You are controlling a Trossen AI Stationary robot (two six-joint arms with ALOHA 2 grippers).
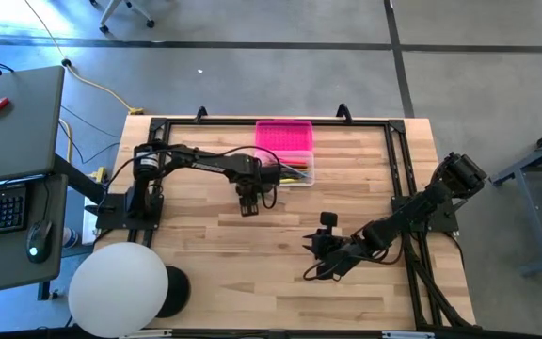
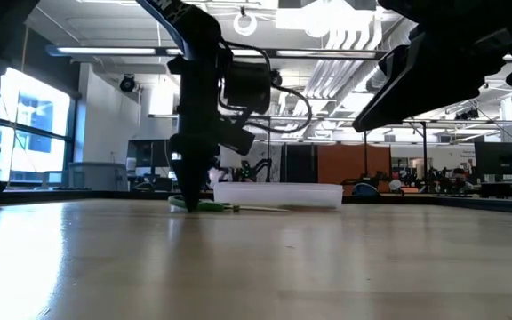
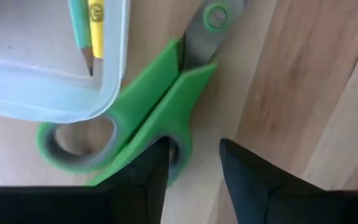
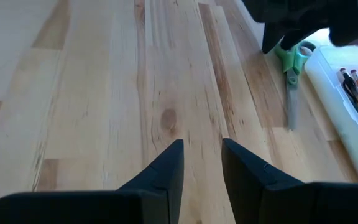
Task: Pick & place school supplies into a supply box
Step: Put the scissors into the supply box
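The supply box (image 1: 285, 151) sits toward the far side of the worktop (image 1: 215, 273), its pink lid (image 1: 284, 135) folded open behind the clear base (image 3: 48, 93), and I take it as my landmark. Inside the base lie pencils (image 3: 89, 28) and pens (image 4: 356, 87), their tips close to the end wall.

The left arm reaches from its mount across to the box, wrist bent so the left gripper (image 3: 194, 165) points straight down at the worktop just in front of the box's near-left corner. Its jaws stand apart and hold nothing. The scissors (image 3: 148, 115) lie flat on the wood right under them, one green handle loop tucked against the corner of the clear base, the grey blades running along the box's front wall. One fingertip (image 3: 157, 155) is right at the green handle; the other is over bare wood beside it. From table height, the scissors show as a thin green streak at the foot of the gripper, in front of the box.

The right arm lies folded low, well away from the box on the near-right side, with the right gripper (image 4: 201, 158) well above bare wood, aimed left across the worktop. Its jaws are narrowly parted and empty.
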